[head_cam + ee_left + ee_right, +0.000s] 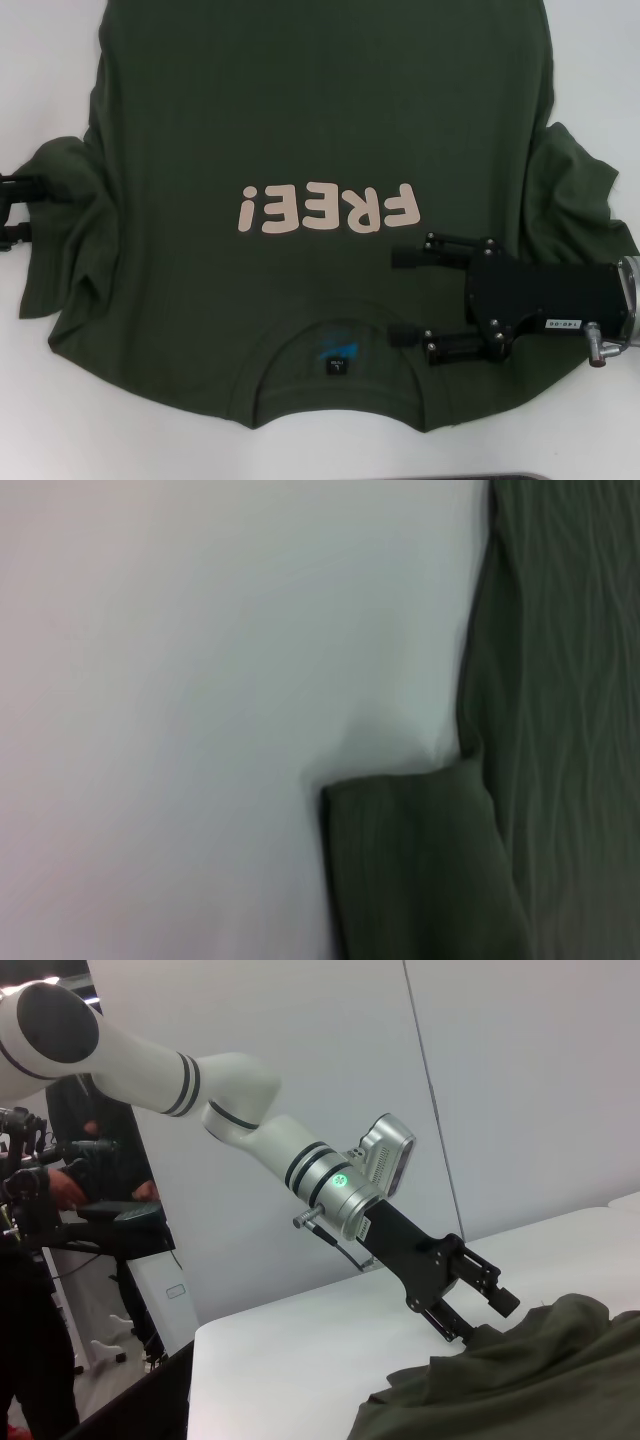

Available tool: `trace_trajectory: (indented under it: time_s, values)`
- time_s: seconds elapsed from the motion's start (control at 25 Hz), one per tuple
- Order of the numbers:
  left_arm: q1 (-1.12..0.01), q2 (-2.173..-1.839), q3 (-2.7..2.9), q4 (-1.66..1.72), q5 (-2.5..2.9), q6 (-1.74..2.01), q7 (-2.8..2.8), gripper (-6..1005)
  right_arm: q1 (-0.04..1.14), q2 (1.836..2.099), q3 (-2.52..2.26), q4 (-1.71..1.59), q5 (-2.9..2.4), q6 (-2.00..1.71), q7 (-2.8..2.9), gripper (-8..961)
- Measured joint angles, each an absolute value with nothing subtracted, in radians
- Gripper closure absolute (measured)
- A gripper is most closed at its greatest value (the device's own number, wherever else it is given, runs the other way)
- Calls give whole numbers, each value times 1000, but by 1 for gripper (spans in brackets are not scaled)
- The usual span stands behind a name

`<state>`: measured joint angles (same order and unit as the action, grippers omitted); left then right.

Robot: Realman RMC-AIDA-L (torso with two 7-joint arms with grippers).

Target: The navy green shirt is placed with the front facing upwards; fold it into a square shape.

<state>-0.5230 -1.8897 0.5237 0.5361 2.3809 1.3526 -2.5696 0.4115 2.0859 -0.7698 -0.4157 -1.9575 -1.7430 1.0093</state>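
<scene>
One navy green shirt (300,130) lies flat and front-up on the white table (40,400), collar nearest the robot, so the cream "FREE!" print (328,208) reads upside down in the head view; one small black tag (339,364) sits inside the ribbed neck. Only the head view shows the right gripper (404,296): it hovers over the chest just right of the collar, its two fingers spread wide and holding nothing, one pad (405,257) under the print, the other beside the neck rib. The left gripper (10,210) barely enters at that view's left edge, beside the bunched left sleeve (70,220); whether it grips cloth cannot be told there. The left wrist view adds only bare tabletop (200,680) and a sleeve hem corner (420,870) lying flat on it, no fingers in sight. The right wrist view alone shows the left arm whole: the white arm slopes down to the left gripper (480,1315), with one finger (495,1290) raised above the crumpled sleeve fabric (520,1370) and the lower one down at the cloth edge, so it looks parted, contact unclear. Farther off in that view, one person (60,1190) in dark clothes stands by a grey wall (520,1080), partly cut off by the frame edge. Both sleeves are rumpled, the body mostly smooth.
</scene>
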Motion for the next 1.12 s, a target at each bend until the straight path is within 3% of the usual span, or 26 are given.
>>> trace_trajectory:
  time_s: [0.72,0.96,1.12]
  values:
    - [-548,-1899,567,526,2378,1335,-2568,217,404,2086,-773,-414,-1957,-1746,1009,57]
    - [-555,-1898,617,530,2382,1345,-2562,254,405,2086,-772,-415,-1957,-1746,1009,57]
    - [-560,-1893,620,534,2385,1371,-2552,366,405,2086,-769,-415,-1957,-1745,1009,57]
